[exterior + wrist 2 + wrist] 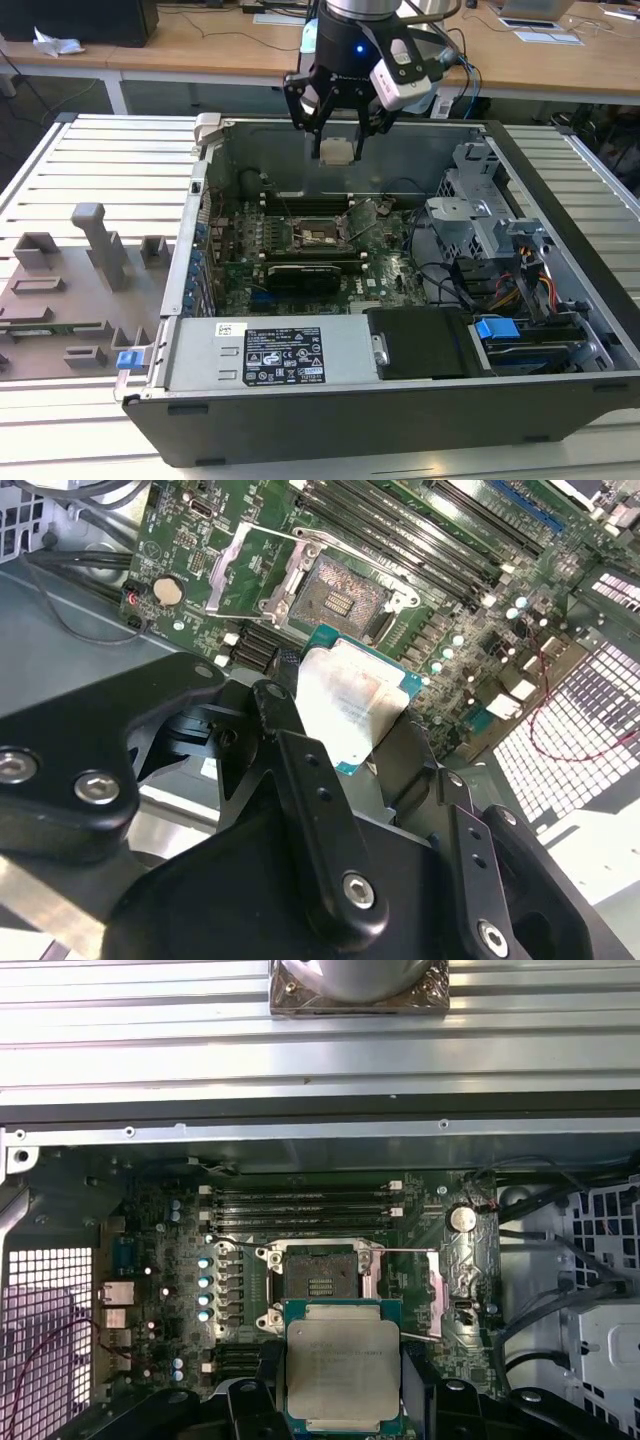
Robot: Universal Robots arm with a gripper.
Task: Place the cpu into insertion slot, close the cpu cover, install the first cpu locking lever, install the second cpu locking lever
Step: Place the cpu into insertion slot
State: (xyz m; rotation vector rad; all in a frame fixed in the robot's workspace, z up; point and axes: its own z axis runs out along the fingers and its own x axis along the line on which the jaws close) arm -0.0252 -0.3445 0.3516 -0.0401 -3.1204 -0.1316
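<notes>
My gripper (337,152) hangs over the open computer case, shut on the cpu (337,149), a flat square chip with a silver-grey top. In both wrist views the cpu (343,1365) (352,702) sits between the black fingers (258,1372), well above the green motherboard. The insertion slot (321,1280) (322,236) (335,600) lies open beneath and slightly ahead of the chip, its dark centre bare. The cpu cover (446,1282) (238,572) is a silvery frame swung open to one side of the socket. Thin wire levers (402,1252) stand released beside it.
Long black memory slots (300,1205) run beside the socket, and a coin battery (460,1218) sits by the cover. A silver power supply (280,355) fills the case's front. A drive cage (480,225) and cables are at the exterior view's right, grey fixtures (100,245) at its left.
</notes>
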